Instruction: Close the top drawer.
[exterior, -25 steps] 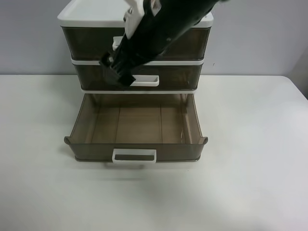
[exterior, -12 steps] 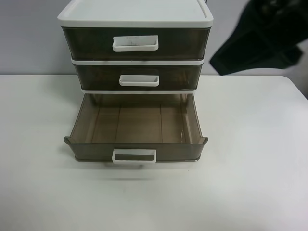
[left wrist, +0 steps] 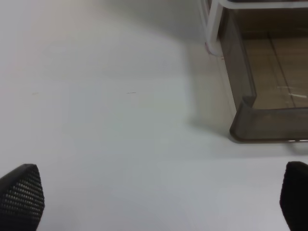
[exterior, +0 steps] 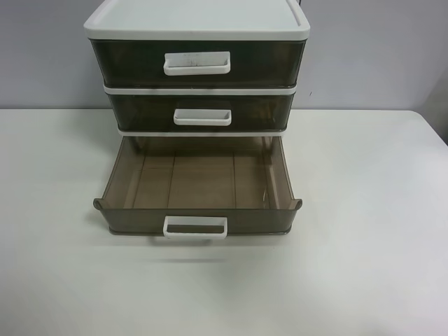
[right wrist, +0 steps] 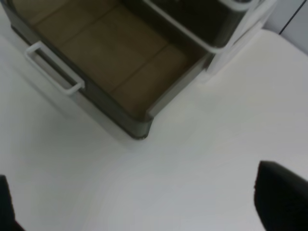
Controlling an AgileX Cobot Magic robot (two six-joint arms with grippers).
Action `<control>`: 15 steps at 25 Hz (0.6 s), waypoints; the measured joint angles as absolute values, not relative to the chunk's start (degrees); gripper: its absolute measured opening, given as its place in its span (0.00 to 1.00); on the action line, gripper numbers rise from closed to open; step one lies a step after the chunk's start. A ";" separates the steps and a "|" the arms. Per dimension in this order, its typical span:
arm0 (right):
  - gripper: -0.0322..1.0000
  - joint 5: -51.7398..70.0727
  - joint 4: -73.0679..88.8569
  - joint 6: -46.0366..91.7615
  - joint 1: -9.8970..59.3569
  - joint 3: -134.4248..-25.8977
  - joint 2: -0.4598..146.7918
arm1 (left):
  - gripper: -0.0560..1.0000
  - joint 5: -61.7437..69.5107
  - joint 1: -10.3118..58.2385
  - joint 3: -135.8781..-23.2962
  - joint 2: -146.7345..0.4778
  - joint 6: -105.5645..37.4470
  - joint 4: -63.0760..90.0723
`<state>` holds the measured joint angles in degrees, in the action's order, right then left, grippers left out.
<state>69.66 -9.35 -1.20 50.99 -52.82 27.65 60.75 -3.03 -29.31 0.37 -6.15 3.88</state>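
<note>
The top drawer (exterior: 197,63) is smoky brown see-through plastic with a wide, faintly scuffed white handle. In the exterior high view it sits pushed in, flush with the white frame under the white lid (exterior: 196,17). Neither arm shows in that view. In the right wrist view my right gripper (right wrist: 144,207) is open and empty above the table, beside the front corner of the pulled-out bottom drawer (right wrist: 110,62). In the left wrist view my left gripper (left wrist: 156,202) is open and empty over the table, beside that drawer's other front corner (left wrist: 262,125). The top drawer is out of both wrist views.
The middle drawer (exterior: 201,115) is pushed in. The bottom drawer (exterior: 196,224) is pulled far out onto the white table (exterior: 364,245) and holds nothing. A grey wall stands behind the cabinet.
A black arm that crossed in front of the top two drawers has swung off to the right and left the exterior high view. The drawers have not moved.
</note>
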 joint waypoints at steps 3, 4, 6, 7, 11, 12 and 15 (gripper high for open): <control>0.97 69.68 -9.35 -3.88 50.99 -47.30 21.41 | 0.99 60.75 -3.03 -29.31 0.37 -6.15 3.88; 0.97 69.68 -9.35 -4.59 50.99 -45.71 19.51 | 0.99 60.75 -3.03 -29.31 0.37 -6.15 3.88; 0.97 68.31 -8.99 -5.24 49.98 -41.93 16.47 | 0.99 60.75 -3.03 -29.31 0.37 -6.15 3.88; 0.97 67.02 -8.68 -5.39 48.50 -39.96 15.01 | 0.99 60.75 -3.03 -29.31 0.37 -6.15 3.88; 0.97 62.66 -6.48 -5.55 38.45 -33.33 10.17 | 0.99 60.75 -3.03 -29.31 0.37 -6.15 3.88; 0.97 61.99 -5.78 -5.26 35.10 -31.86 8.76 | 0.99 60.75 -3.03 -29.31 0.37 -6.15 3.88; 0.97 61.73 -4.24 -3.37 25.60 -29.20 3.85 | 0.99 60.75 -3.03 -29.31 0.37 -6.15 3.88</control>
<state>61.73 -4.24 -3.37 25.60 -29.20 3.85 60.75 -3.03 -29.31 0.37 -6.15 3.88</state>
